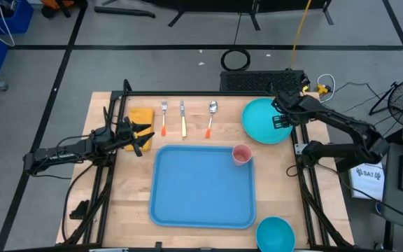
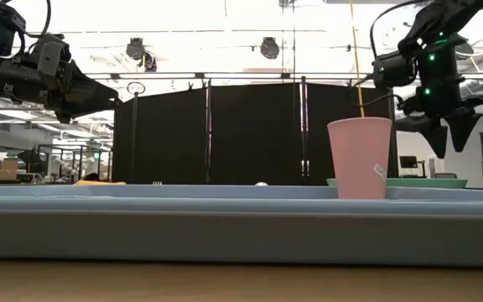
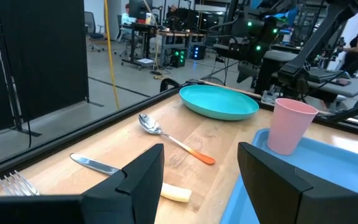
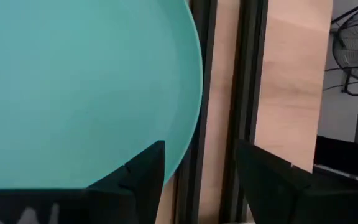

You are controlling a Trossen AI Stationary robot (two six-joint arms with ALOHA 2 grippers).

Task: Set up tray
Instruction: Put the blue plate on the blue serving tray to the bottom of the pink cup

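Behind the light wooden desk (image 1: 124, 189) a wide workshop is stretching away, with black partition panels, cables on the grey floor and a person standing far off among the benches.

Lying flat in the middle of the desk is the sky-blue tray (image 1: 201, 199), its long axis running from left to right, its rounded corners squared up with the desk. It is holding just one thing: a pink cup (image 1: 241, 154), standing upright in the far right corner of the tray with its mouth up; I cannot tell what, if anything, is inside it. A round teal plate (image 1: 261, 119) is sitting beyond that corner, bare on top. A small blue bowl (image 1: 276, 234) is resting off the tray's near right corner, looking bare too.

Beyond the tray's far edge a fork (image 1: 164, 117), a knife (image 1: 183, 119) and a spoon (image 1: 211, 116) are lying side by side, handles pointing toward the tray. A yellow cloth (image 1: 141, 116) is lying left of them.

Hovering left of the tray's far left corner, the left tool (image 1: 142, 136) is showing its fingers (image 3: 143, 177) parted, gripping nothing. Over the plate's right edge, the right tool (image 1: 280, 112) is hanging with its fingers (image 4: 135, 174) spread, also bare.
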